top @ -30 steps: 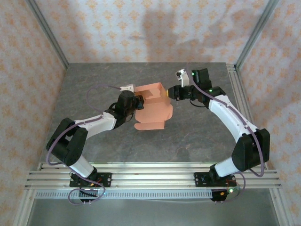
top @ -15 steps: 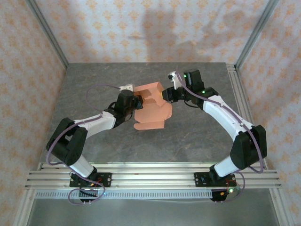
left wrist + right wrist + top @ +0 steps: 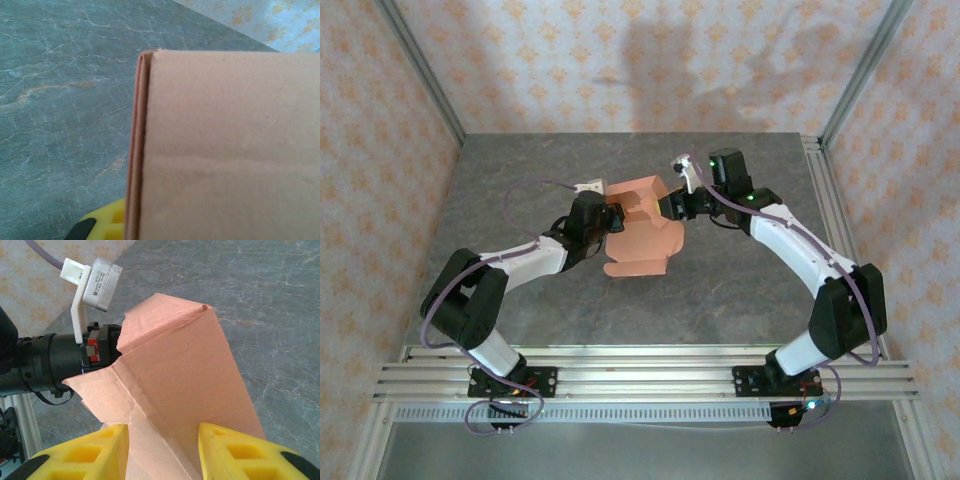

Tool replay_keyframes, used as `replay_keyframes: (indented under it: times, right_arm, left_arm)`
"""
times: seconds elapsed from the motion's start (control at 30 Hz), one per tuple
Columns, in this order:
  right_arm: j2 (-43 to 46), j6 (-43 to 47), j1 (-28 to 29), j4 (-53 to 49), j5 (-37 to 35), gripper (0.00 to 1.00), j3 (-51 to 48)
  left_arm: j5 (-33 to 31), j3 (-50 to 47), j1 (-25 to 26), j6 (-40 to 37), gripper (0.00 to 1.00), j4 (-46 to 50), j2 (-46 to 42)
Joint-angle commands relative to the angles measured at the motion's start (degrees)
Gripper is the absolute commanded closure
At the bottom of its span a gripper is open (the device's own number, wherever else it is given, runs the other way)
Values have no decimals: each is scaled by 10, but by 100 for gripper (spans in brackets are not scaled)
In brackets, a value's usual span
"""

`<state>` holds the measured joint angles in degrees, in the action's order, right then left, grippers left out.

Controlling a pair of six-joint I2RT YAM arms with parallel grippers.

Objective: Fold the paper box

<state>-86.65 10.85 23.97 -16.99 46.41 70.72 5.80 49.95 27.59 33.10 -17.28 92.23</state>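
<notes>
Seen from the left wrist, the salmon card of the paper box [image 3: 225, 150] blocks about half the view, with one yellow pad [image 3: 107, 222] at the bottom edge. It is hard to tell whether the right fingers [image 3: 90, 452] actually press the card. Both arms reach inward over the table [image 3: 750, 290], elbows bent outward. The left gripper [image 3: 612, 217] is clamped tight on the box's left wall. The right gripper [image 3: 162, 455] stands partly spread, straddling the right wall. The box sits mid-table between them, long axis running far to near, with its loose flap toward the bases.
</notes>
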Motion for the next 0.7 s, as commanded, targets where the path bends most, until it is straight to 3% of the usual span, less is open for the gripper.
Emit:
replay_keyframes:
  times: [0.0,0.13,0.37,0.67]
  right_arm:
    - [-15,20,5,15,15,59,4]
    - [-23,30,11,1,-35,60,16]
    - [-16,33,38,15,-229,63,15]
    - [-14,39,64,30,-306,65,11]
  left_arm:
    - [18,15,-1,4,100,-8,4]
    - [19,13,-2,3,100,-8,-2]
    - [22,12,-1,-1,100,-6,-10]
    - [35,12,-1,-1,100,-14,-12]
